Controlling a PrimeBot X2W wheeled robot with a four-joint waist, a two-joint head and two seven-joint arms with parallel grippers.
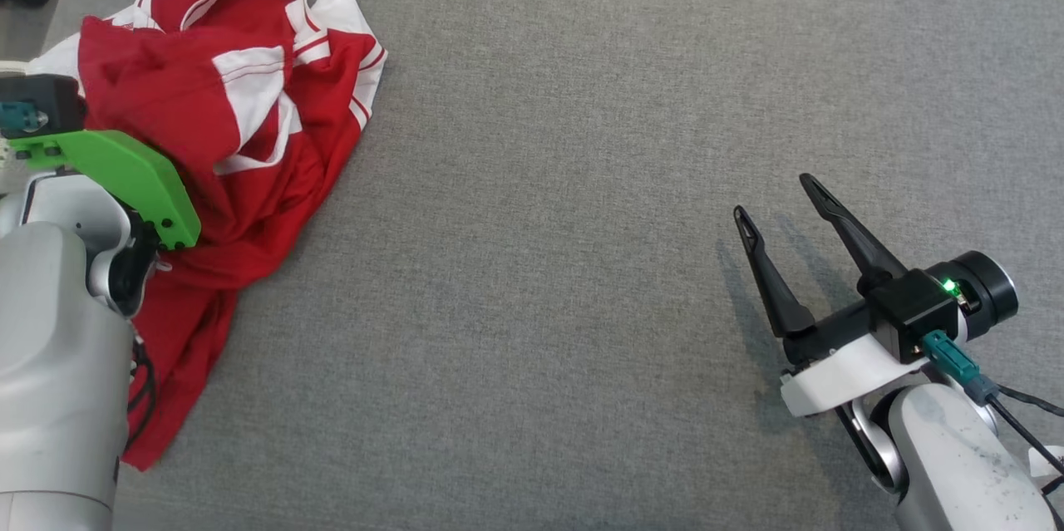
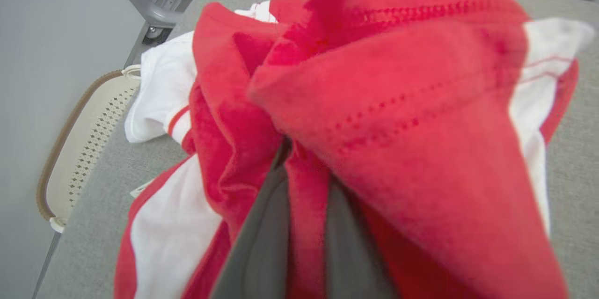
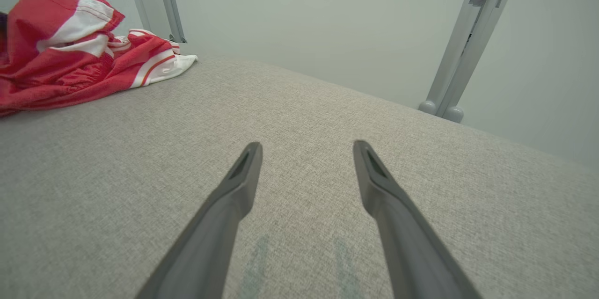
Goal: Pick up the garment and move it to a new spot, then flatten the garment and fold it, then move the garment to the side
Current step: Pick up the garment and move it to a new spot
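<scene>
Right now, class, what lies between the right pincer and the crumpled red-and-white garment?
Nothing stands there. Between the right pincer and the garment runs a bare stretch of grey surface, as the head view and the right wrist view show.

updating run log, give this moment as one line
left tool: shut on crumpled red-and-white fabric garment; right tool: open over grey woven surface

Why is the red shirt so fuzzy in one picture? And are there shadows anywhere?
Left wrist view: the crumpled red and white garment sits right against the lens, so its folds and the dark fingers blur. Head view: it looks sharp, and the open right hand casts a soft shadow on the grey fabric surface.
</scene>
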